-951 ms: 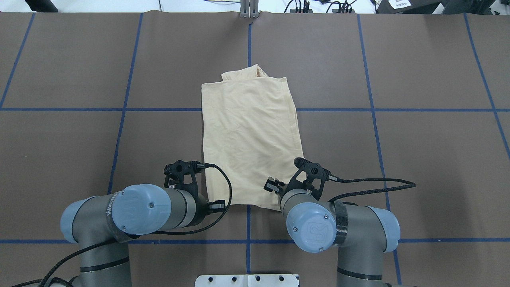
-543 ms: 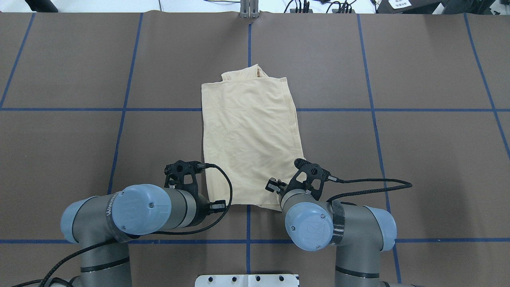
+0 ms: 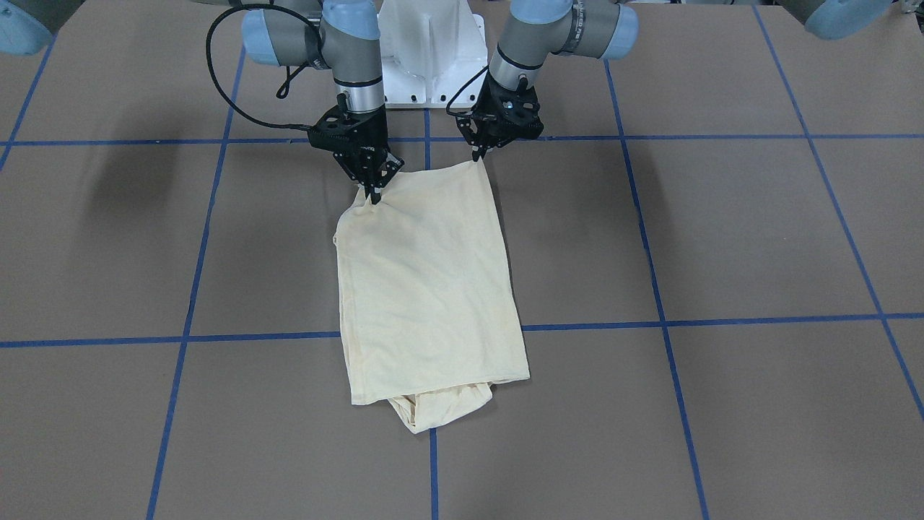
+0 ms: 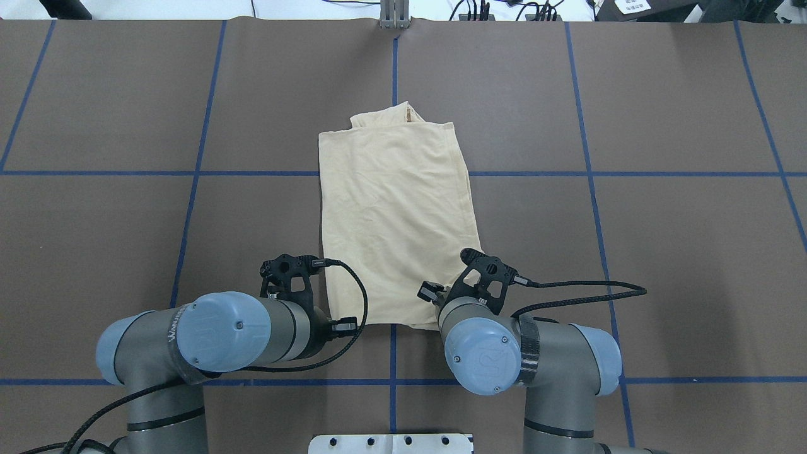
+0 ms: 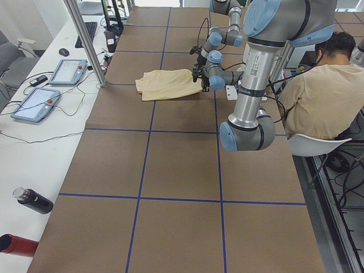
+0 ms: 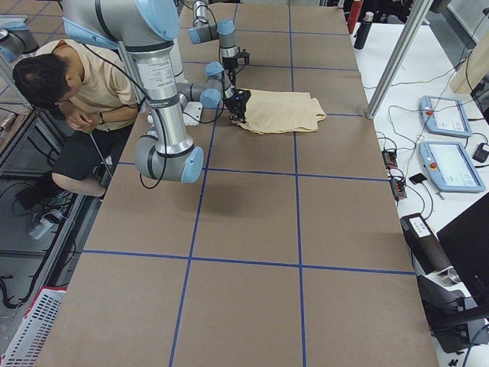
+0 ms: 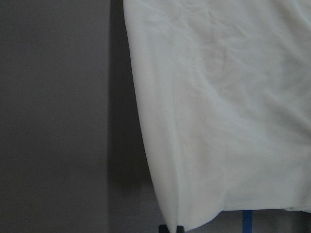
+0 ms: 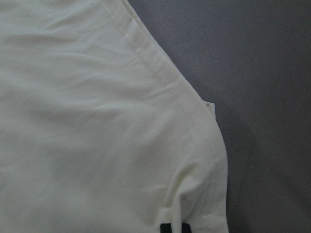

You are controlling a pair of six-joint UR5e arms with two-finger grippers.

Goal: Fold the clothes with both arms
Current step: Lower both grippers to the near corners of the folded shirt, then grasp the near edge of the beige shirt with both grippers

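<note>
Lifting should be kept level and simultaneous: the shirt (image 3: 433,289), lying narrow on the counter (image 3: 722,238), is clamped at its near corners by the left tool (image 3: 478,156) and the right tool (image 3: 373,195), both closed.

Bright, even light from above falls on the brown table (image 4: 630,94), with no glare and only soft, blurred shadows (image 3: 137,180) in the front-facing view. The overhead picture is sharp. Both wrist views are dim and soft-focused, the T-shirt (image 8: 97,121) washed to grey-white. The side views lose far detail.
</note>
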